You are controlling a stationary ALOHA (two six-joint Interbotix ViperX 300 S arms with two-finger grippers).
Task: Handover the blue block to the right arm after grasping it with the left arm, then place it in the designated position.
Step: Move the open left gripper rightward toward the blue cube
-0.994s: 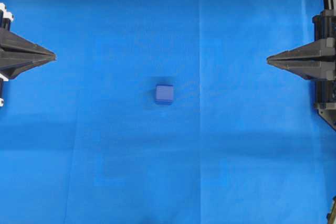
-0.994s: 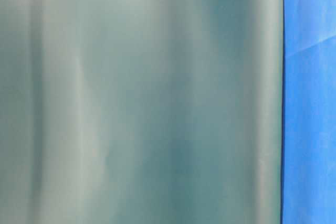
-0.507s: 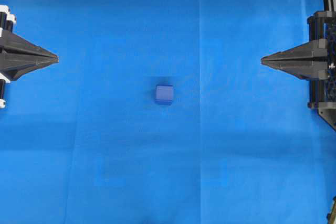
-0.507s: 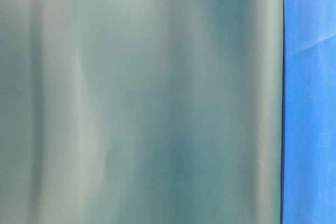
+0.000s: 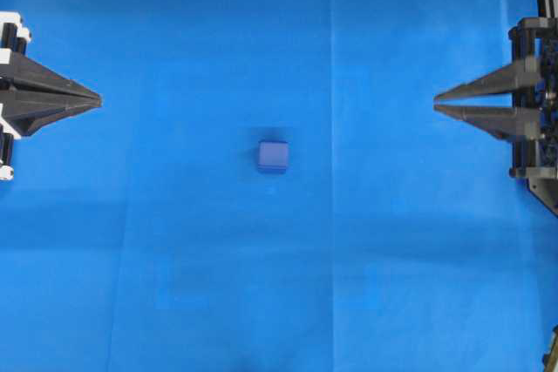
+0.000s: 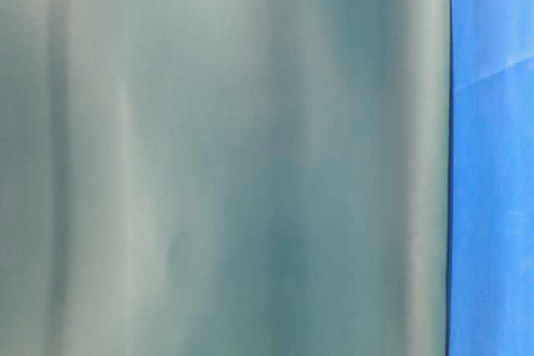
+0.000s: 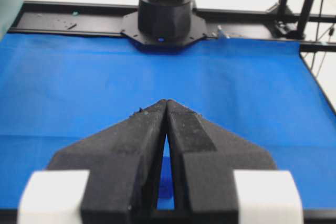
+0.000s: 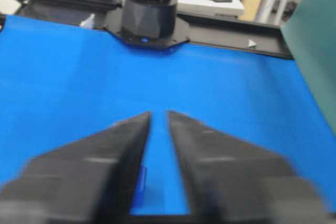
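The blue block [image 5: 273,156] lies at four o'clock from the closed left end effector [image 5: 98,100], roughly midway to the right end effector [image 5: 437,102], whose tips stand apart.

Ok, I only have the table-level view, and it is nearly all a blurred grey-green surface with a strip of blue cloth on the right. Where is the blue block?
Observer: The blue block lies on the blue cloth near the middle of the overhead view; neither gripper touches it.
Operator: Is the left gripper ready to take it?
Observer: Not yet. The left gripper is shut, at the left edge, pointing toward the middle.
Operator: And the right one?
Observer: The right gripper has a gap between its fingers and sits at the right edge, apart from the block.
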